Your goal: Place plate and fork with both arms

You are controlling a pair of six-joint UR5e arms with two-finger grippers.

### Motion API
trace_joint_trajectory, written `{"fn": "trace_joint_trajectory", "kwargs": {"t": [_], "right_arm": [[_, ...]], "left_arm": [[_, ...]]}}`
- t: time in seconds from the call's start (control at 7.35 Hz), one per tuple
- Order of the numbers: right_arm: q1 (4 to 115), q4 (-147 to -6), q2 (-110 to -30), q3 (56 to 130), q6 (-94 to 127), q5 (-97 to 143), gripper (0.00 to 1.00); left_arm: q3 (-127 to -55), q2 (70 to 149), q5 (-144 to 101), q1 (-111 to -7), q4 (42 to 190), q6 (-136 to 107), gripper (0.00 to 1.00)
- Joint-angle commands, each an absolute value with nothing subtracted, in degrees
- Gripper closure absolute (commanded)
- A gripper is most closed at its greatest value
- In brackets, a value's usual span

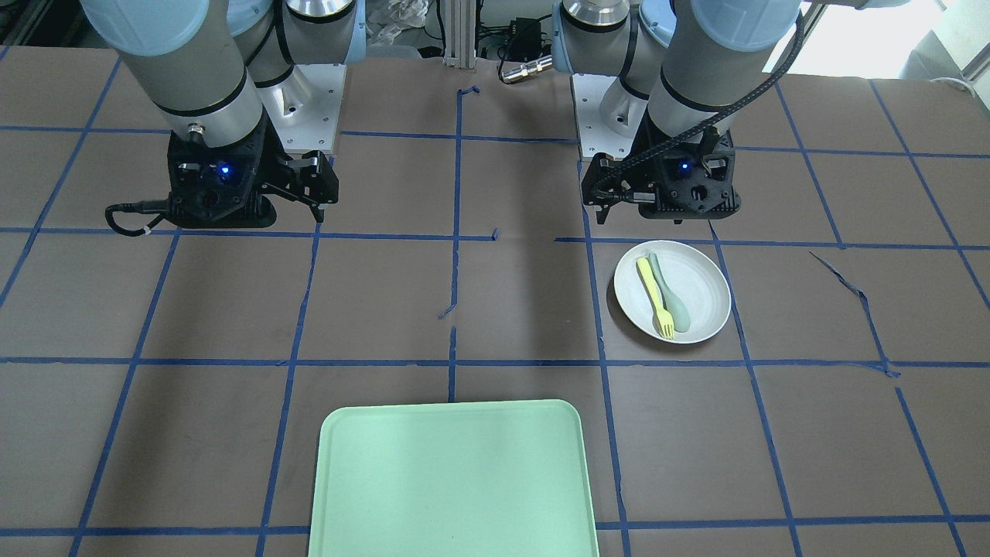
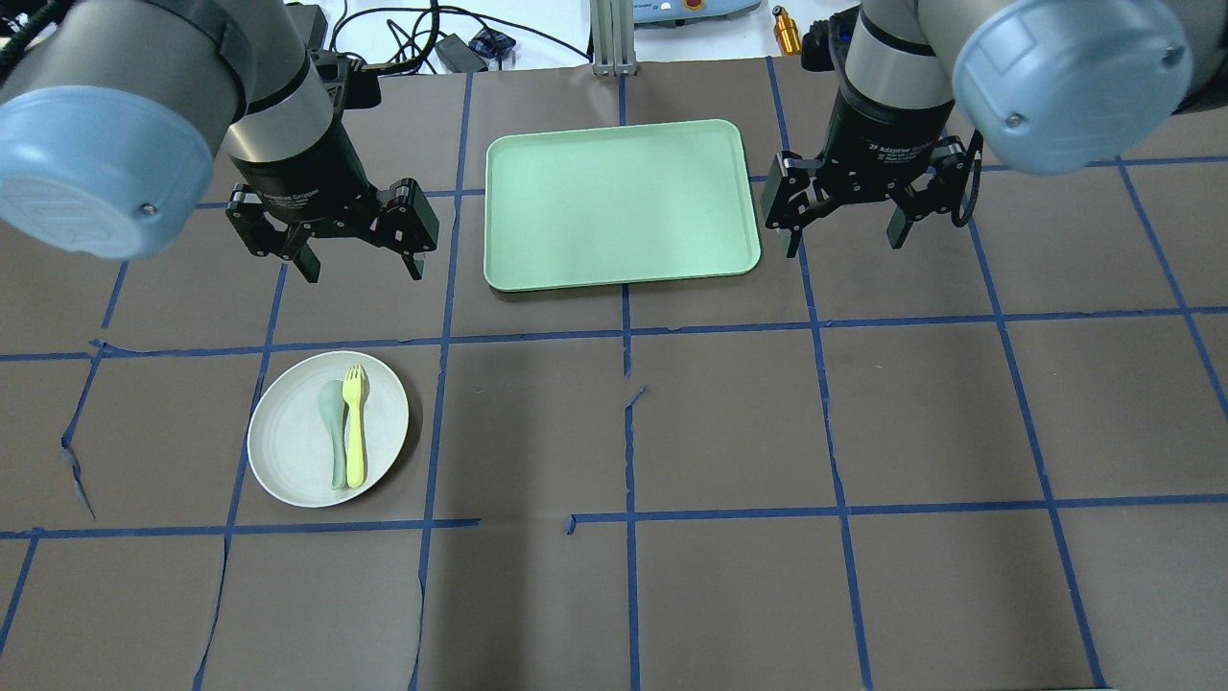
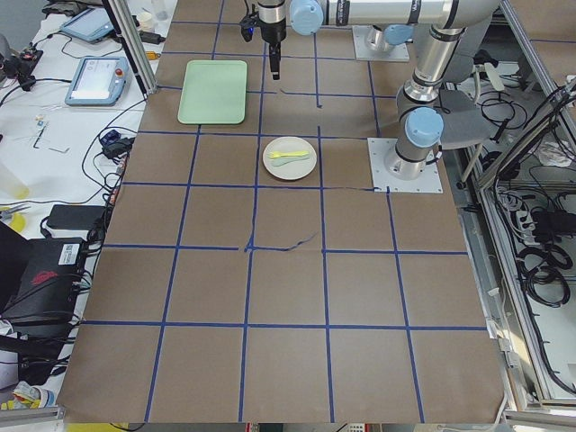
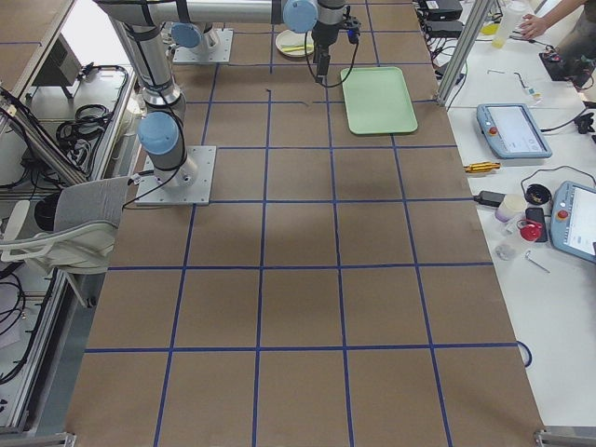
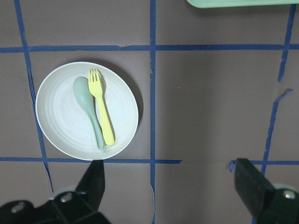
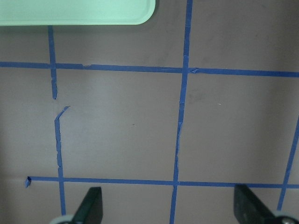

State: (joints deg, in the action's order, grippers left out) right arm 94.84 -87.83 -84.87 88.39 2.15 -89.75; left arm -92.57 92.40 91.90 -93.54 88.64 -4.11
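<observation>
The off-white plate (image 2: 288,451) lies on the table on the robot's left side. The pale yellow fork (image 2: 354,427) lies on it, beside a grey-green spoon (image 2: 333,422). The plate (image 5: 65,121) and fork (image 5: 103,114) also show in the left wrist view and in the front view, plate (image 1: 700,298) and fork (image 1: 654,297). My left gripper (image 2: 357,264) hangs open and empty above the table, beyond the plate. My right gripper (image 2: 842,235) hangs open and empty just right of the tray.
A rectangular mint-green tray (image 2: 619,202) lies at the far middle of the table, also in the front view (image 1: 452,480). Blue tape lines grid the brown tabletop. Cables and devices sit past the far edge.
</observation>
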Motion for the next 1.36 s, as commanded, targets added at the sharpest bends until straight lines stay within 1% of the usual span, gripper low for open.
{"fn": "trace_joint_trajectory", "kwargs": {"t": [0.0, 0.27, 0.68, 0.82, 0.95, 1.22], "right_arm": [[94.83, -87.89, -84.90, 88.24, 2.02, -89.82, 0.00], [94.75, -87.80, -84.99, 88.24, 1.76, -90.78, 0.00], [94.75, -87.98, -84.99, 88.24, 1.84, -90.70, 0.00], [94.75, -87.98, -84.99, 88.16, 2.19, -90.53, 0.00], [94.75, -87.98, -84.90, 88.24, 2.28, -90.61, 0.00], [94.83, -87.89, -84.90, 88.24, 2.29, -90.62, 0.00]], "left_arm": [[-92.64, 92.99, 91.85, -93.08, 87.81, -3.78, 0.00], [-92.99, 93.08, 91.41, -88.79, 86.66, -3.61, 0.00], [-96.93, 93.08, 91.23, -81.15, 81.93, 3.24, 0.00], [-97.29, 93.42, 91.23, -77.47, 82.87, 3.34, 0.00], [-99.56, 93.51, 91.14, -74.13, 82.36, 3.51, 0.00], [-104.83, 93.52, 82.94, -66.74, 79.90, 7.44, 0.00]]}}
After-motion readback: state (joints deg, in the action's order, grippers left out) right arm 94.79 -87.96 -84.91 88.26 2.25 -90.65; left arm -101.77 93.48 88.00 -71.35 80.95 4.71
